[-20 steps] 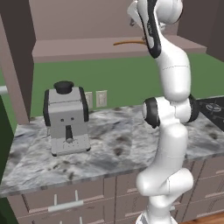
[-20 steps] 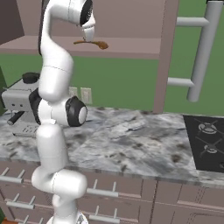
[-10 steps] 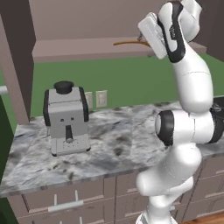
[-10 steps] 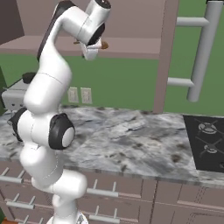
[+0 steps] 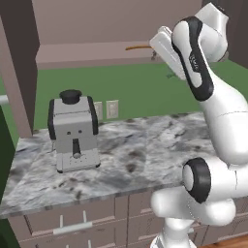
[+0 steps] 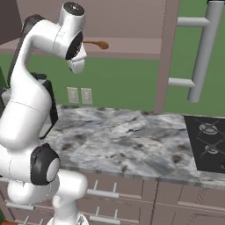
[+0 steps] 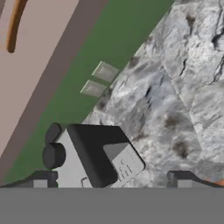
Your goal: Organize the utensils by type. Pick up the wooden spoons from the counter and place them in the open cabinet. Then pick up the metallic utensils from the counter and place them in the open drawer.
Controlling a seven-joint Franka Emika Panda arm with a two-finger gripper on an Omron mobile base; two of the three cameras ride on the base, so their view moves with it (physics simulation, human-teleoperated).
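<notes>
An orange-brown wooden spoon (image 5: 138,47) lies on the shelf of the open cabinet (image 6: 132,48); it also shows as the spoon (image 6: 97,43) from the right and the spoon (image 7: 13,26) at the hand view's top left. My gripper (image 7: 109,179) hangs open and empty in front of and below that shelf, clear of the spoon, and faces the marbled counter (image 7: 188,87). From the right base, the gripper (image 6: 78,68) is just left of the spoon's bowl. A sliver of orange (image 7: 217,181) lies at the counter's edge, too small to identify. The drawer is out of view.
A grey coffee machine (image 5: 72,131) stands at the counter's left end, and the hand view looks down on the same machine (image 7: 87,157). Two wall outlets (image 6: 79,95) sit behind the counter. A black stove (image 6: 211,149) is at the right. Closed drawer fronts (image 5: 72,220) run below the counter.
The arm has drawn back from the cabinet shelf and swung lower and outward, leaving the wooden spoon lying on the shelf. The gripper stays open throughout.
</notes>
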